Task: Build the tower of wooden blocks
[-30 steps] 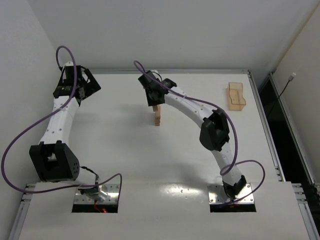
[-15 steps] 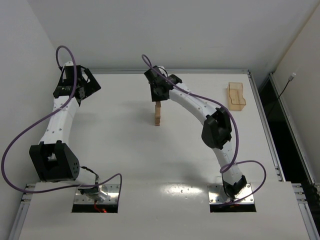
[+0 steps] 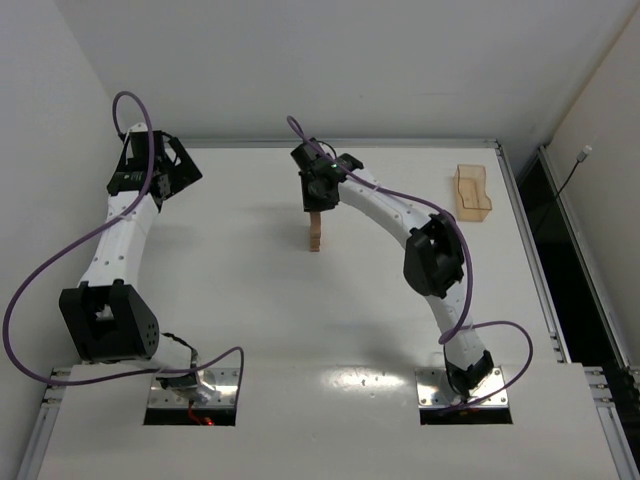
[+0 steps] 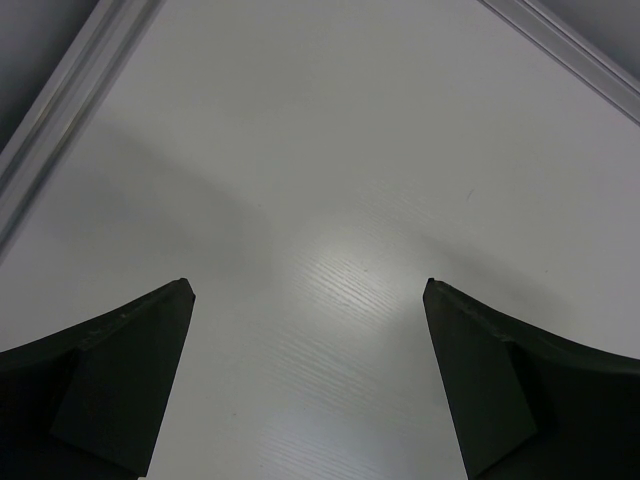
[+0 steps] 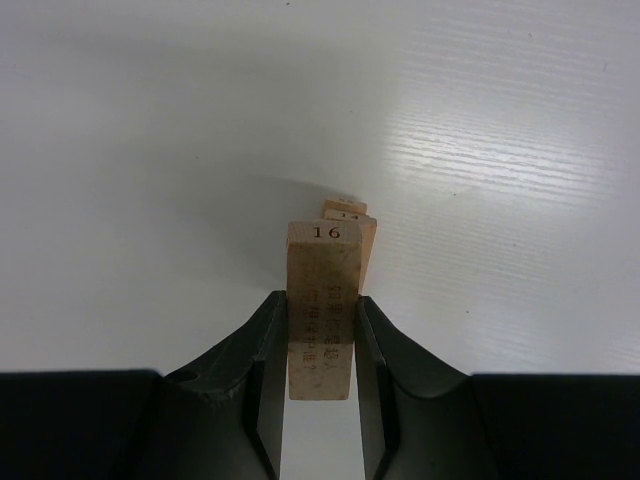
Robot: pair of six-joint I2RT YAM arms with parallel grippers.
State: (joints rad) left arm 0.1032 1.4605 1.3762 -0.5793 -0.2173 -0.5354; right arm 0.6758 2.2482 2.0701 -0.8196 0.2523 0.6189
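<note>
My right gripper [image 3: 316,197] [image 5: 320,298] is shut on a light-tan wood block [image 5: 322,310] marked 16, with both pads pressed on its long sides. The block hangs directly over the tower [image 3: 314,233], a narrow stack of the same tan bars near the table's middle. In the right wrist view the tower's top [image 5: 352,214] peeks out just behind the held block. I cannot tell whether the two touch. My left gripper [image 3: 168,168] [image 4: 310,290] stands wide open over bare table at the far left corner, with nothing between its fingers.
A translucent orange tray [image 3: 472,192] sits at the far right of the table. The table's metal rim [image 4: 70,120] runs close to the left gripper. Purple cables loop off both arms.
My right gripper has lowered the block a little, staying over the tower. The left arm has stayed still.
</note>
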